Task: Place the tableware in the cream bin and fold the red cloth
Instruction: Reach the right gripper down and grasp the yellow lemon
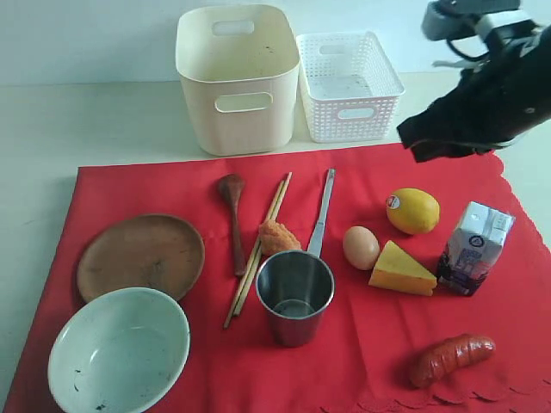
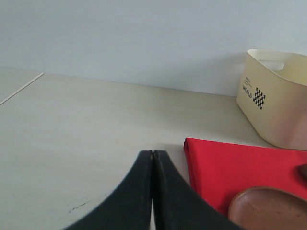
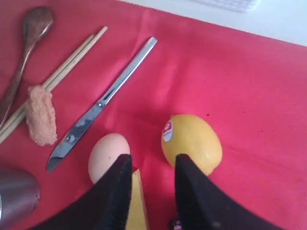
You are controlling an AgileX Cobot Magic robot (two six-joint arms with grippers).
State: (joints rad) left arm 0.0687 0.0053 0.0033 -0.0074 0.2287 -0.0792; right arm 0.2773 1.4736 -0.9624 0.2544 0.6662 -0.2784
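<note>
The red cloth (image 1: 344, 185) lies flat on the table (image 1: 86, 120). Its far edge runs just short of the cream bin (image 1: 237, 112) and the white lattice basket (image 1: 349, 116), which stand side by side, and its right and near edges are scalloped. Bare tabletop shows to the left of the cloth and beyond its far-left corner. The left gripper (image 2: 152, 155) hangs over that bare strip, just off the cloth's corner near the plate, with its fingers pressed together and nothing between them. The right gripper (image 3: 152, 163) hangs above the right part of the cloth with its fingers spread and nothing held; below it are the lemon (image 1: 412, 211), the egg (image 1: 361, 247) and the cheese wedge (image 1: 401, 270). All the tableware lies on the cloth's left half. The brown plate (image 1: 140, 255) is at the left and the speckled bowl (image 1: 119, 351) is nearer, its rim overlapping the plate's edge. The spoon (image 1: 233, 215) and chopsticks (image 1: 258, 249) lie side by side to the plate's right. The steel cup (image 1: 294, 297) stands upright with a table knife behind it pointing toward the basket. An orange food piece (image 1: 278, 237) touches the chopsticks beside the knife. The milk carton (image 1: 474, 248) and the sausage (image 1: 452, 359) occupy the right side.
</note>
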